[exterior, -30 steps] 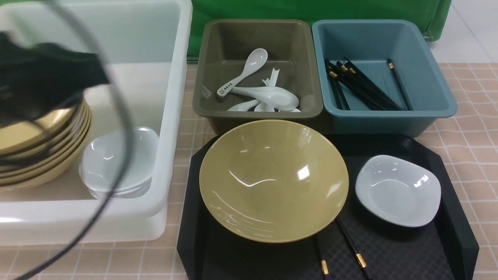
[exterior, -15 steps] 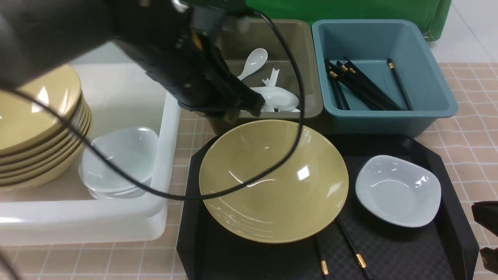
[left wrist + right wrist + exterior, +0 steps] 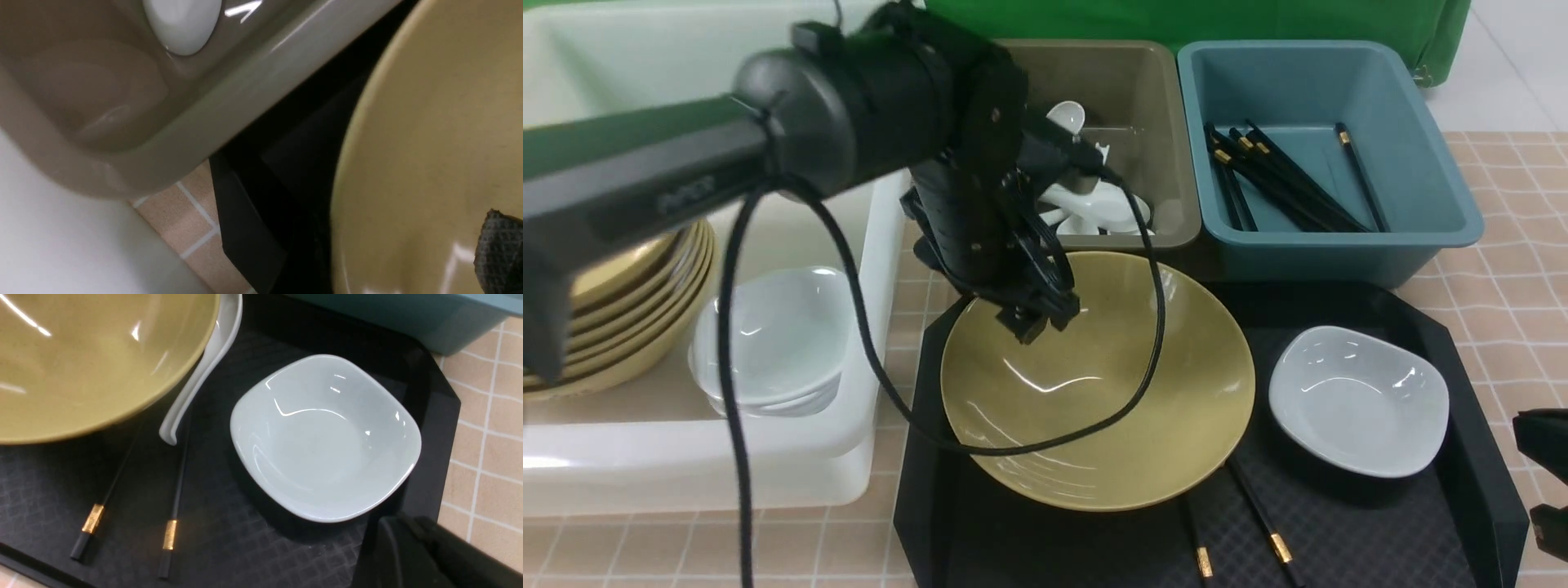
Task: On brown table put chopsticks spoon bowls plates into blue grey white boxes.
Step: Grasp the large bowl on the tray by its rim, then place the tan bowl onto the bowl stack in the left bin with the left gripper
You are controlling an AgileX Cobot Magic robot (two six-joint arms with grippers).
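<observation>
Much of the sorting looks done. The white plastic box (image 3: pixel 882 245), at nine o'clock from the black tray (image 3: pixel 1462 392), holds a stack of yellow bowls (image 3: pixel 629 327) and a few nested white dishes (image 3: pixel 776 335). The grey-brown box (image 3: pixel 1152 163) at twelve o'clock holds several white spoons (image 3: pixel 1094 208), and the blue box (image 3: pixel 1339 90) at about one o'clock holds a bundle of black chopsticks (image 3: pixel 1282 184).

One full setting is left on the tray, which lies on the tiled brown tabletop (image 3: pixel 1519 269). The large yellow bowl (image 3: pixel 1127 392) fills the tray's nine o'clock half. The squarish white dish (image 3: pixel 1356 400) sits at three o'clock, just beside the bowl. Two gold-banded black chopsticks (image 3: pixel 1270 531) poke out from under the bowl at six o'clock. The right wrist view also shows a white ceramic spoon (image 3: pixel 200 375) tucked under the bowl's rim, next to the dish.

The left gripper (image 3: pixel 1041 320) hangs over the large bowl's rim at eleven o'clock, holding nothing. Only one of its fingers (image 3: pixel 498 253) shows in the left wrist view, so I cannot tell whether they are apart or together. The right gripper (image 3: pixel 402 539) waits off the tray's four o'clock corner with its fingers together and empty.

By my reckoning the large bowl is the piece in hand. After it, the dish, spoon and chopsticks are left.
</observation>
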